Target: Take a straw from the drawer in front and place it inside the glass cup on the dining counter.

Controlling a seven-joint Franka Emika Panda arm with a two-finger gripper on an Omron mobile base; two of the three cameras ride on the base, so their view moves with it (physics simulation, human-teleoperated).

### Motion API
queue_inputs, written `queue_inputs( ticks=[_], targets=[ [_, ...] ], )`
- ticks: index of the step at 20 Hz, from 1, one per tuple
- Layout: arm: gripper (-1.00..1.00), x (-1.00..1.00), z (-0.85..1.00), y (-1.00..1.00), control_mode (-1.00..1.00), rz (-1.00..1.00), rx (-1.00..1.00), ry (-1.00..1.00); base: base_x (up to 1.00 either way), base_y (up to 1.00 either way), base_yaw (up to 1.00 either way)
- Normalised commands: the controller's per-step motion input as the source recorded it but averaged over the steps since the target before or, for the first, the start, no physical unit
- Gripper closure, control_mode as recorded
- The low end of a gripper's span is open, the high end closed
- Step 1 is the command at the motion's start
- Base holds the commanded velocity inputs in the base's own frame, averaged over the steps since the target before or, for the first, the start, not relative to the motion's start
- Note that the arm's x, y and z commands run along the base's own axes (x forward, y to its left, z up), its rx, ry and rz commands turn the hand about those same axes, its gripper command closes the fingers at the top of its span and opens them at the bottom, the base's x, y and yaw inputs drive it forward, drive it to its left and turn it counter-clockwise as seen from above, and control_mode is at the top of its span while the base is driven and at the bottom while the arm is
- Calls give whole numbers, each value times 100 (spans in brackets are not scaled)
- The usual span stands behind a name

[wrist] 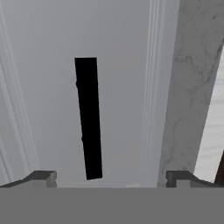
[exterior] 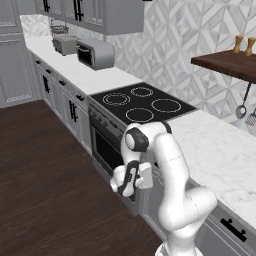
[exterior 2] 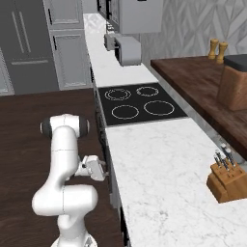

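The drawer's (wrist: 127, 87) flat light-grey front panel faces the hand close up. Its black bar handle (wrist: 89, 118) runs lengthwise between the open fingers of my gripper (wrist: 109, 177); the dark fingertips (wrist: 41, 177) stand wide apart on either side of the bar's near end, touching nothing. From the base cameras the gripper (exterior: 131, 189) (exterior 2: 102, 171) sits low against the cabinet front under the marble counter edge (wrist: 192, 87), just right of the oven. The drawer is shut, so the straw is hidden. The glass cup and dining counter are out of view.
A black cooktop (exterior: 141, 103) with its oven (exterior: 106, 142) sits left of the hand. The white marble counter (exterior 2: 159, 178) carries a knife block (exterior 2: 226, 179). A microwave (exterior: 95, 53) and a toaster (exterior: 64, 45) stand farther back. Dark wood floor (exterior: 45, 170) lies open behind the arm.
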Motion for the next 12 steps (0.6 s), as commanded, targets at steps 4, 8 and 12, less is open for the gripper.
queue_inputs(
  ticks=[4, 8, 12],
  targets=[
    [-100, 0, 0, -22, -100, 10, 11, 0, 0, 0, 0],
    [-100, 0, 0, -11, -100, 12, 8, 0, 0, 0, 0],
    [-100, 3, 0, -5, -100, 18, 8, 0, 0, 0, 0]
  ],
)
